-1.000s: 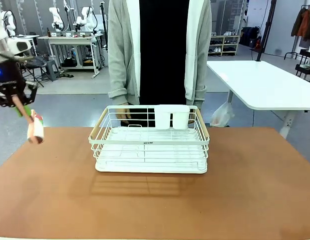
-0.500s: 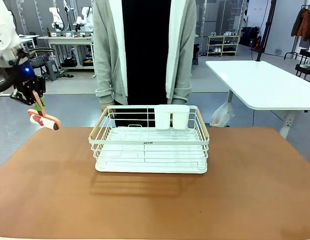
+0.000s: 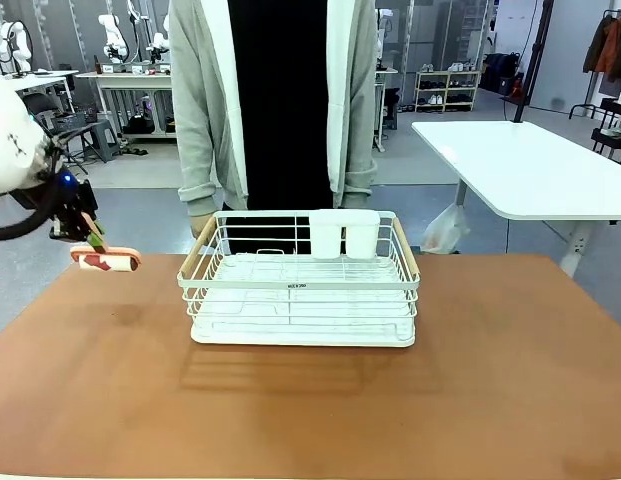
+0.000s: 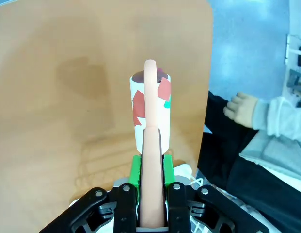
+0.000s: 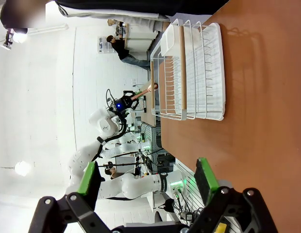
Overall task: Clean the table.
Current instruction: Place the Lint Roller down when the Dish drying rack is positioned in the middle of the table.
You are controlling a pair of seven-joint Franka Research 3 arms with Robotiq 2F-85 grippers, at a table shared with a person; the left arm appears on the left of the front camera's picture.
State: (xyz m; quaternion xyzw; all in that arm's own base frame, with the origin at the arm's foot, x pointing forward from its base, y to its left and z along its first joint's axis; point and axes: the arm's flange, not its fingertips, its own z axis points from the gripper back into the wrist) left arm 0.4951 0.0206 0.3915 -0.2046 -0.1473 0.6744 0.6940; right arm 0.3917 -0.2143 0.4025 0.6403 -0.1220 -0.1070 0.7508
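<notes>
While the left gripper (image 3: 85,232) clamps the lint roller (image 3: 107,260) by its handle above the table's (image 3: 470,400) far-left corner, ready to sweep, the right gripper (image 5: 146,182) stands released.

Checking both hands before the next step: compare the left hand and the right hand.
The left hand is shut on the lint roller, gripping its pink handle; the right hand is open and holds nothing. The left hand hangs above the table at its left edge; the right hand is off the table's right side. Both have green pads.
</notes>
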